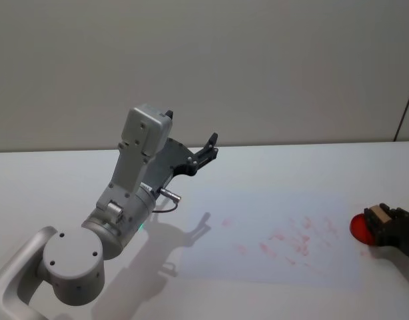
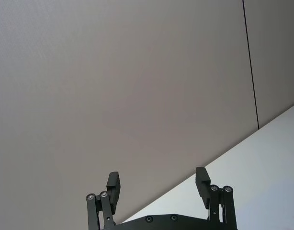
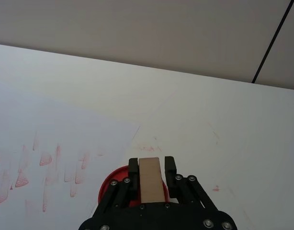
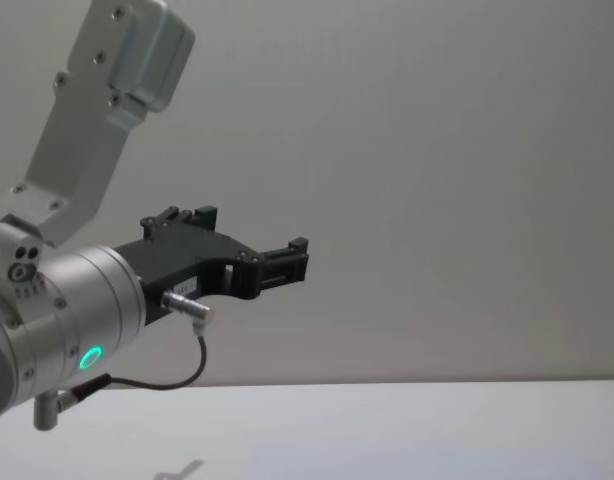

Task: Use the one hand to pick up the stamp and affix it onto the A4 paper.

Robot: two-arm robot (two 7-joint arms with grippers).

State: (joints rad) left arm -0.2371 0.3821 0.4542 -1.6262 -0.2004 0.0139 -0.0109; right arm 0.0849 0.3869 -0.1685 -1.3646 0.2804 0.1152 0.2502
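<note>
Stamp (image 3: 152, 181): a small wood-coloured block, upright between the two short black fingers of the right gripper (image 3: 152, 165). The jaws are narrowed almost to the block's width and are still closing, with a gap left at its right side. In the head view this gripper (image 1: 386, 223) is at the far right of the white table (image 1: 291, 167), with the stamp (image 1: 380, 215) at its tip. A round red ink pad (image 1: 360, 229) lies directly below the fingers, by the right edge of the A4 paper (image 1: 258, 207). Whether the stamp touches the pad (image 3: 112, 186) cannot be told. The paper lies flat in the middle of the table and bears many faint red marks (image 1: 301, 237).

The left gripper (image 1: 208, 148) is raised well above the table on the left, pointing toward the wall. Its fingers (image 2: 113, 184) are spread wide and hold nothing.
</note>
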